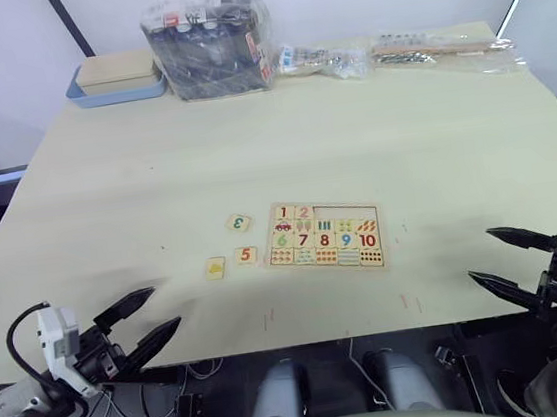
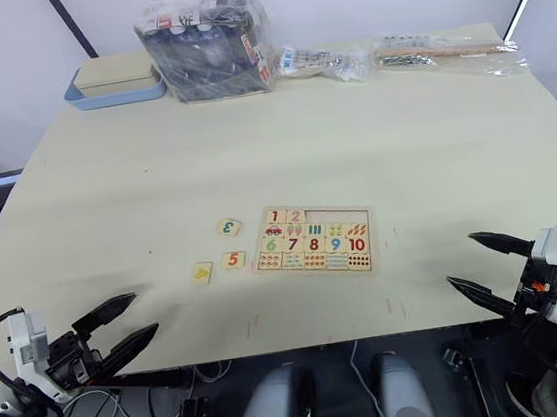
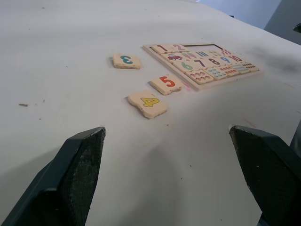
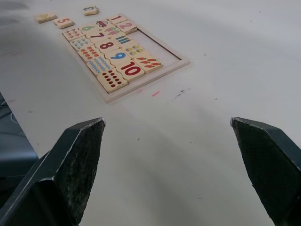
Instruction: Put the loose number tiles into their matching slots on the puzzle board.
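Pale wooden tiles are showing a green 3 (image 3: 126,60), red 5 (image 3: 166,83) and yellow 4 (image 3: 148,102) (board (image 3: 200,64) multicoloured).

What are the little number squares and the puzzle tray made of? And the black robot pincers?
The loose tiles, like the 4 tile, look like pale unvarnished wood with printed digits. The puzzle board seems the same matte wood. The left pincer fingers look like dull black plastic or rubber; which one is unclear.
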